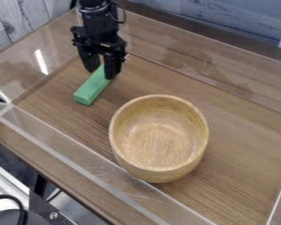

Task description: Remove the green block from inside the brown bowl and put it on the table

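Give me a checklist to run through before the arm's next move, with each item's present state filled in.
1. Small bright green rectangular block out of the bowl: ok.
2. Block lying flat on the brown wood-grain table: ok.
3. Round light-brown wooden bowl upright, hollow bare: ok.
4. Black gripper jaws apart, fingers straddling the block's far end: ok.
5. Fingers clear of the block's sides: cannot tell.
6. Block and bowl apart: ok.

single view | high front corner | angled down over table
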Robot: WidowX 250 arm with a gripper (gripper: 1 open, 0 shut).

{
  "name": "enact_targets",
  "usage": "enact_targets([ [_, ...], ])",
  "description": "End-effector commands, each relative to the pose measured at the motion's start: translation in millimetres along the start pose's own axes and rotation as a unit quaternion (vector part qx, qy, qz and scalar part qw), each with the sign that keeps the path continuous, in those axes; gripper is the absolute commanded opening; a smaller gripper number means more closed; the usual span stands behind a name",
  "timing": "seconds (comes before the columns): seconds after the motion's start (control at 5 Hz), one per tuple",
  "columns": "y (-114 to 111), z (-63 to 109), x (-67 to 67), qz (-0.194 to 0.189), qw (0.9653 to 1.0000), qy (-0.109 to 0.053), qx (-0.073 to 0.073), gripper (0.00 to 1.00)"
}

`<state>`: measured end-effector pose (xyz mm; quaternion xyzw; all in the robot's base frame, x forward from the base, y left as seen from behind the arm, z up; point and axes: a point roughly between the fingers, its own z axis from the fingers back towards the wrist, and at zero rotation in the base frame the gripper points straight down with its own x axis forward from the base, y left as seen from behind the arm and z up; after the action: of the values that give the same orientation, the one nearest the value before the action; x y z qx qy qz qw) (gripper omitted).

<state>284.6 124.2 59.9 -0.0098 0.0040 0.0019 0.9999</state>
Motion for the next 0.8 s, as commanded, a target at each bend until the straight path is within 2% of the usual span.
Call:
enact_targets([
  [0.0, 2, 25.5, 12.1, -0.006, 0.9989, -0.042, 0.018, 0.0],
  [0.6, -10, 51.2, 17.7, -0.011, 0.998, -0.062, 0.01, 0.0],
])
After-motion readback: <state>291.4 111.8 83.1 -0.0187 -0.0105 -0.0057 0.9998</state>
